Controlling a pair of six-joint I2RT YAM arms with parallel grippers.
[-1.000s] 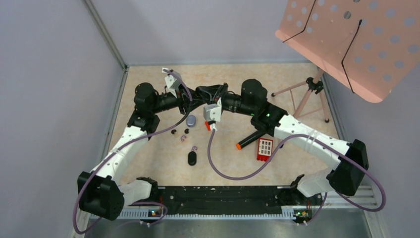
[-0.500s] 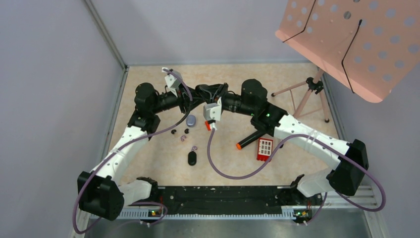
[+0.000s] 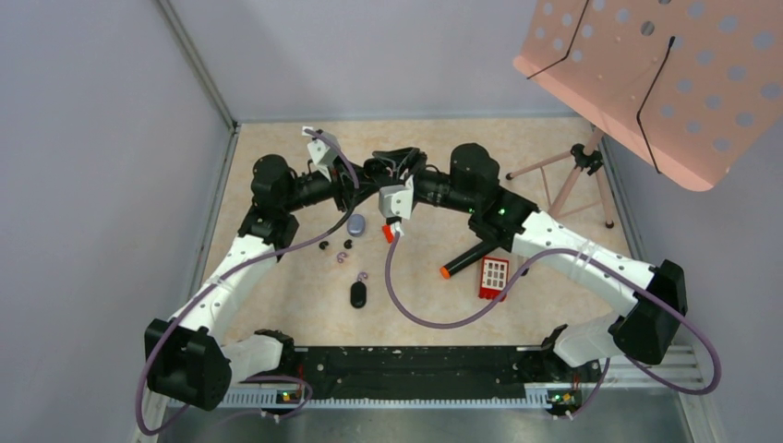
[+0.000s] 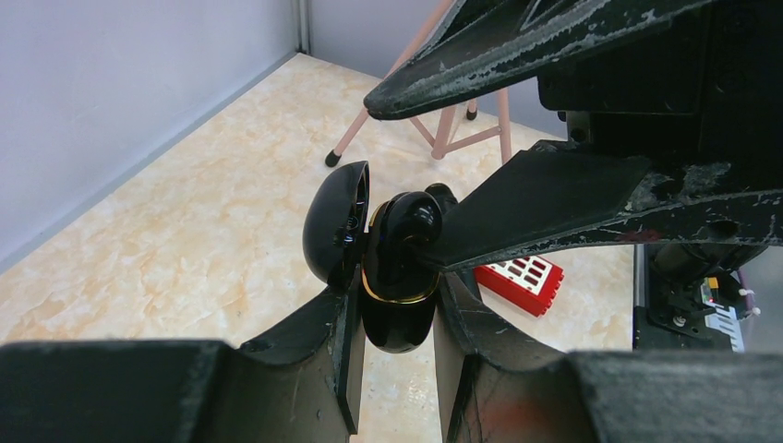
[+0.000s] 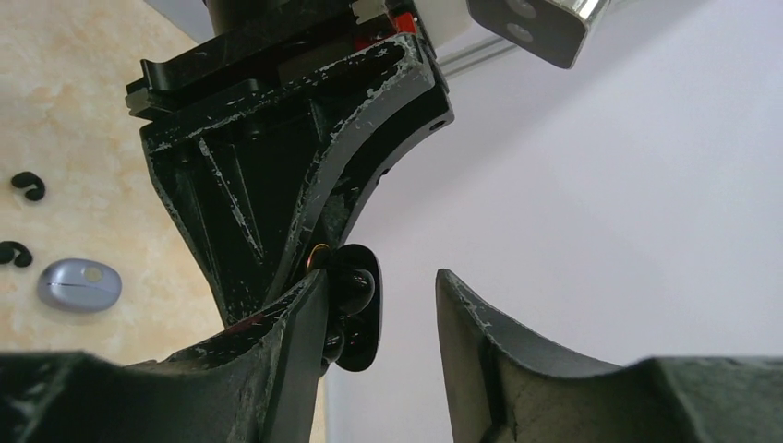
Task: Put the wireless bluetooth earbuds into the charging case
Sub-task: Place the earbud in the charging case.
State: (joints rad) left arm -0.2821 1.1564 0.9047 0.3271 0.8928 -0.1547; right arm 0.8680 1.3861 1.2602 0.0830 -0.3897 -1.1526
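My left gripper (image 4: 399,300) is clamped on the black charging case (image 4: 399,318), its lid (image 4: 334,221) swung open, above the far middle of the worktop (image 3: 295,309). My right gripper (image 5: 380,277) stands spread, one finger (image 4: 554,203) touching a black earbud (image 4: 411,220) at the case's mouth. More earbuds (image 3: 325,245) lie left of centre.

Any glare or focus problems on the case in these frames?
Left wrist: small specular highlights on the glossy charging case, edges sharp; own jaws at the bottom soft. Right wrist: near jaws blurred, case dark, little detail. Top external: even light, soft shadows, no blur.
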